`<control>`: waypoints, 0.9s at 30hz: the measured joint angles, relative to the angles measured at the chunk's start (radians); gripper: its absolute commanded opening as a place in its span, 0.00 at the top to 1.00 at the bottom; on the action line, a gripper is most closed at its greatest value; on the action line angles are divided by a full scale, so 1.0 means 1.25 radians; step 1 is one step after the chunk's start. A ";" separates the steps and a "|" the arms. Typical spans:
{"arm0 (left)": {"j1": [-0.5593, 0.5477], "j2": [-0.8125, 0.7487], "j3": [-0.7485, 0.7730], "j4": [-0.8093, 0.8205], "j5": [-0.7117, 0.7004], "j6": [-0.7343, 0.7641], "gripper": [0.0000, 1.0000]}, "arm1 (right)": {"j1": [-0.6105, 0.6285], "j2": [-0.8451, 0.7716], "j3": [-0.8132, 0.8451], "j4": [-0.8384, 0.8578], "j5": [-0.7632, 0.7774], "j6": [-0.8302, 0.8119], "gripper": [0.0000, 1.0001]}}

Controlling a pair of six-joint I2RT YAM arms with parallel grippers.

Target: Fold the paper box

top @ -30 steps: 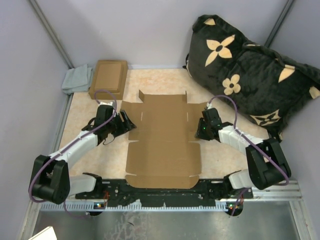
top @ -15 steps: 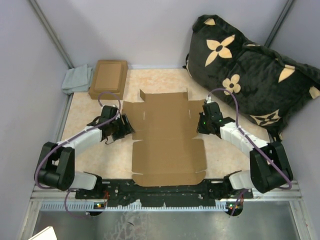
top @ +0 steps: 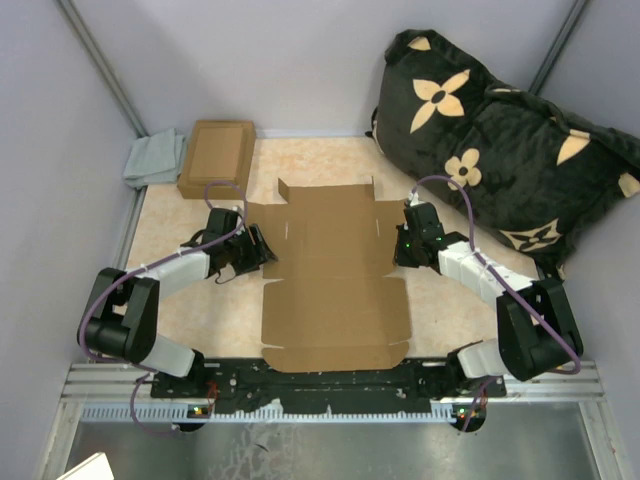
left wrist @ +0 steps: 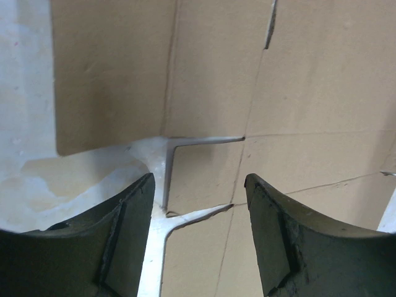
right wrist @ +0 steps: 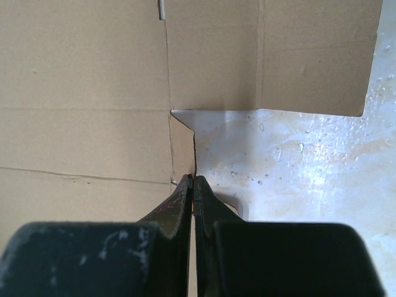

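1 paper box (top: pixel 335 290) | right end effector (right wrist: pixel 194 179) closed at edge, grip unclear

A large black plush cushion (top: pixel 500 150) with tan flower motifs fills the far right corner, leaning against the right wall and resting partly on the pale, peach-mottled table (top: pixel 320 165). At the far left, a small brown cardboard box (top: pixel 216 157) with a stepped lid lies flat, with a crumpled grey-blue cloth (top: pixel 153 160) just beside it in the corner. Plain grey-lavender walls (top: pixel 260 60) enclose the table on three sides.
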 measured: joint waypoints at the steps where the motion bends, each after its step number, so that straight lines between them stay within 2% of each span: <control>1: 0.000 0.006 0.004 0.004 0.006 0.000 0.33 | 0.000 0.000 0.000 0.000 -0.002 -0.002 0.99; 13: -0.006 0.012 0.010 0.008 0.041 0.001 0.36 | 0.000 0.015 0.010 0.006 -0.024 -0.009 0.98; 22: -0.023 -0.071 0.019 -0.008 0.075 -0.020 0.37 | -0.003 0.017 0.010 0.012 -0.040 -0.011 0.96; 27: -0.061 -0.077 0.027 0.010 0.092 -0.040 0.37 | -0.003 0.032 0.010 0.015 -0.055 -0.010 0.94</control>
